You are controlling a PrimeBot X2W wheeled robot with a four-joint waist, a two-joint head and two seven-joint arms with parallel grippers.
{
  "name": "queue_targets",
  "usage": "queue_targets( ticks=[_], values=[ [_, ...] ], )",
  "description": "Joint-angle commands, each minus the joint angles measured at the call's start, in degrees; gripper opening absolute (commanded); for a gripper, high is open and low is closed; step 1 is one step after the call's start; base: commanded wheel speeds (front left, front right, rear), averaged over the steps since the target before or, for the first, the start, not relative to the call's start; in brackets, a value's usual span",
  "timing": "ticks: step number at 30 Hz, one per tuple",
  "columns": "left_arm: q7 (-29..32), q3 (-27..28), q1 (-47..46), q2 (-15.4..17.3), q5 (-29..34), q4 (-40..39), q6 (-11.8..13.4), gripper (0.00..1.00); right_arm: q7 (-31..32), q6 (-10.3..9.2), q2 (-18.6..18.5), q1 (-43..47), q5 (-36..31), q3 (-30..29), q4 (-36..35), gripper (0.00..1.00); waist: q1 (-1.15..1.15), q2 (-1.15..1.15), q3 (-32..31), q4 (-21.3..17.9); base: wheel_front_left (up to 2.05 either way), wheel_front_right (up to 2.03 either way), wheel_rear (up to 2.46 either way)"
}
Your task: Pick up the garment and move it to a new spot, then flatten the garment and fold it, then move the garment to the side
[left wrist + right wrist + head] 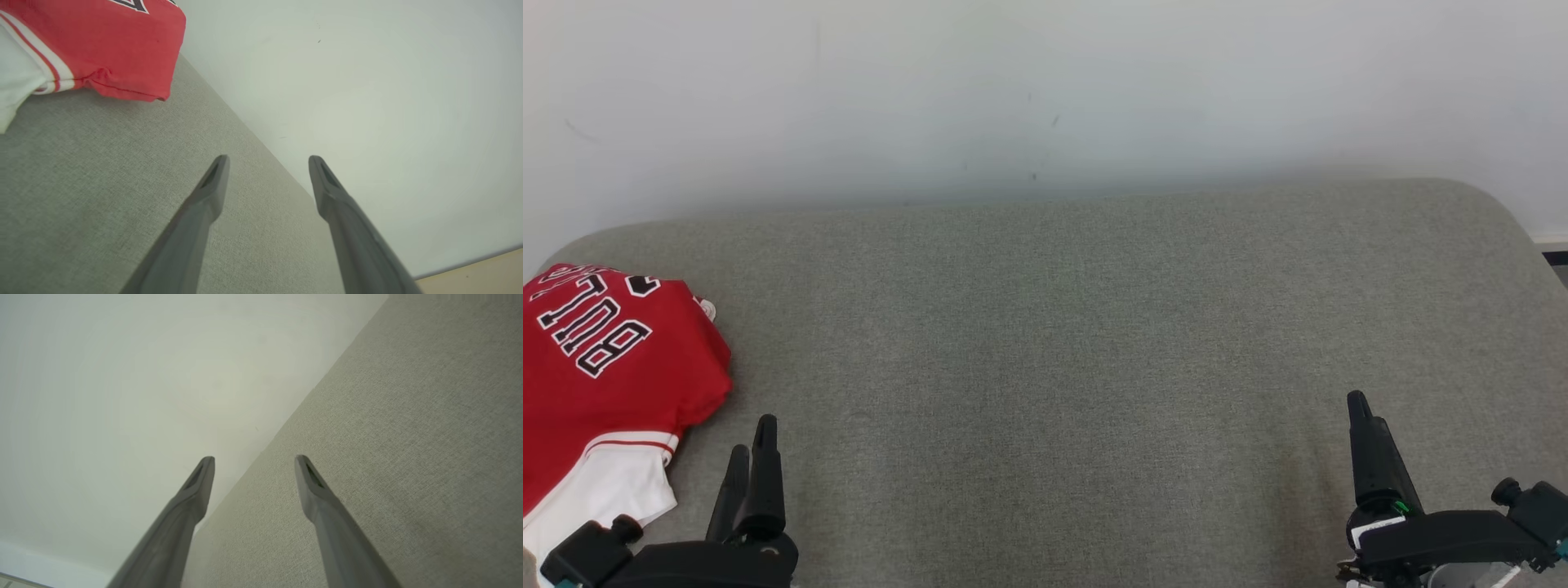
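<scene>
The garment (600,384) is a red jersey with black-and-white letters and a white part, lying loose and rumpled at the far left edge of the grey-green cushioned surface (1054,351). The left wrist view has its red hem and white trim (102,49) at the upper left. My left gripper (752,445) stands open at the lower left, just right of the garment and apart from it, with nothing between its fingers (267,159). At the lower right my right gripper (1357,402) is open and holds nothing (253,459).
A pale wall (1045,90) rises right behind the cushioned surface. The surface rounds off at its back corners. A strip of pale floor (482,271) lies beyond the wall's base in the left wrist view.
</scene>
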Motion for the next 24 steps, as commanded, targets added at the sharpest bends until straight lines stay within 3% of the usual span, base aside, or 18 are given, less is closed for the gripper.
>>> queue_targets(
  ticks=[1, 24],
  values=[
    [-0.5, -0.02, -0.02, 0.47, 1.99, -1.12, 0.07, 1.0, -0.54, -0.04, -0.52, -0.44, -1.72, 0.27, -1.06, 1.0, -0.01, 0.0, -0.02, -0.02, 0.0, 0.0, 0.0],
    [-4.81, -1.22, 1.82, 1.31, 21.65, -2.43, 1.62, 1.0, -4.86, -0.06, -1.52, 0.38, -22.69, 4.13, 0.75, 1.0, -0.01, 0.0, -0.88, 0.4, 0.0, 0.0, 0.0]
  ],
)
